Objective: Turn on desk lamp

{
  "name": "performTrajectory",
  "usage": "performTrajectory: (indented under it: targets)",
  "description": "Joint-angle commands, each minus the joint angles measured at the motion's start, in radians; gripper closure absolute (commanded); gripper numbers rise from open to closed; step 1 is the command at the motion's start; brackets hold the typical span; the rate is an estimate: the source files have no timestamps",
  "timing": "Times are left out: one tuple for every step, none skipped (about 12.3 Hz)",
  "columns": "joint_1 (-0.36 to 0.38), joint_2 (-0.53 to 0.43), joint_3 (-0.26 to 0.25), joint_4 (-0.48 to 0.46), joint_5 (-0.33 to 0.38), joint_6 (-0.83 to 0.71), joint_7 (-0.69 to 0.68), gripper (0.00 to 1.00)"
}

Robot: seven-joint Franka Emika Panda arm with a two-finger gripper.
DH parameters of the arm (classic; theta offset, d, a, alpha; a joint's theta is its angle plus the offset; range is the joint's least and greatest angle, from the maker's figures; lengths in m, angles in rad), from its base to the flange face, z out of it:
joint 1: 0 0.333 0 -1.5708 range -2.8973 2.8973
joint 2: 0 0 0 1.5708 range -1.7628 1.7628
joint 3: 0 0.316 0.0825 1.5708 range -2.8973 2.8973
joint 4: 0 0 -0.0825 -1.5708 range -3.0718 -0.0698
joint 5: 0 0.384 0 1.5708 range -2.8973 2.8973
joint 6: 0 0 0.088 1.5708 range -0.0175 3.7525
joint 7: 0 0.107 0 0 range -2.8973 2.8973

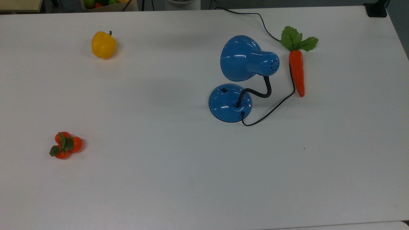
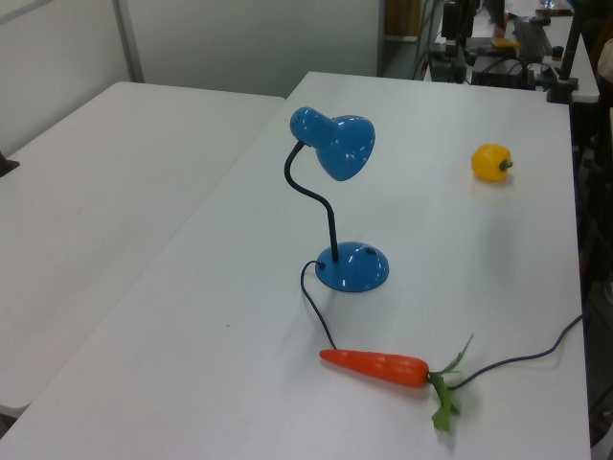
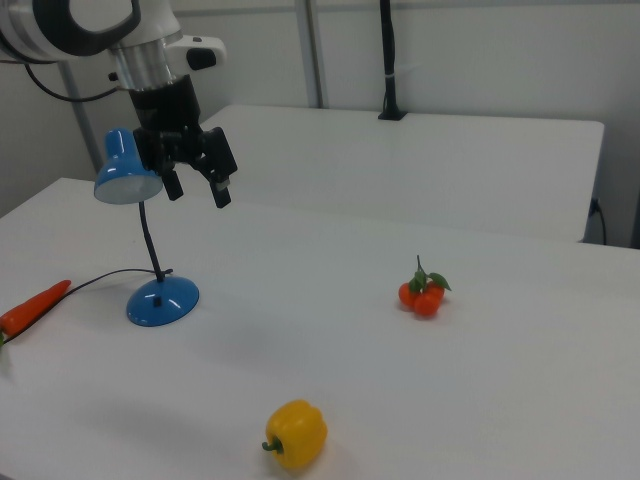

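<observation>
The claw [image 3: 197, 190] is seen raised, fingers spread apart and gripping nothing. The lamp [image 3: 150, 240] is stood on the table [image 3: 420, 400], its base below and its shade just beside the claw.

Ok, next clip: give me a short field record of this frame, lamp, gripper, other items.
lamp: desk lamp upright on the white table, shade unlit
switch: small black switch on the base, untouched
cord: black cord runs past the carrot
gripper: gripper in the air beside the shade, jaws open, empty
others: yellow pepper, tomato cluster
</observation>
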Motion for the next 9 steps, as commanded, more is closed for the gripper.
performTrajectory:
  targets:
    - [0.006, -0.006, -0.002, -0.007, 0.042, -0.029, 0.010, 0.00]
    - [0.006, -0.005, -0.002, -0.007, 0.047, -0.027, 0.012, 0.00]
    - [0.006, -0.003, -0.002, -0.005, 0.050, -0.025, 0.010, 0.00]
    - [0.006, -0.001, -0.002, -0.005, 0.056, -0.027, 0.009, 0.00]
    - [0.006, 0.000, -0.002, -0.007, 0.066, -0.027, 0.001, 0.00]
    - [0.006, 0.002, -0.003, -0.007, 0.073, -0.027, -0.002, 0.00]
    - [0.006, 0.003, -0.002, -0.007, 0.079, -0.029, -0.005, 0.00]
    - [0.006, 0.005, -0.002, -0.007, 0.084, -0.027, -0.014, 0.00]
    - [0.006, 0.005, -0.002, -0.007, 0.084, -0.027, -0.036, 0.00]
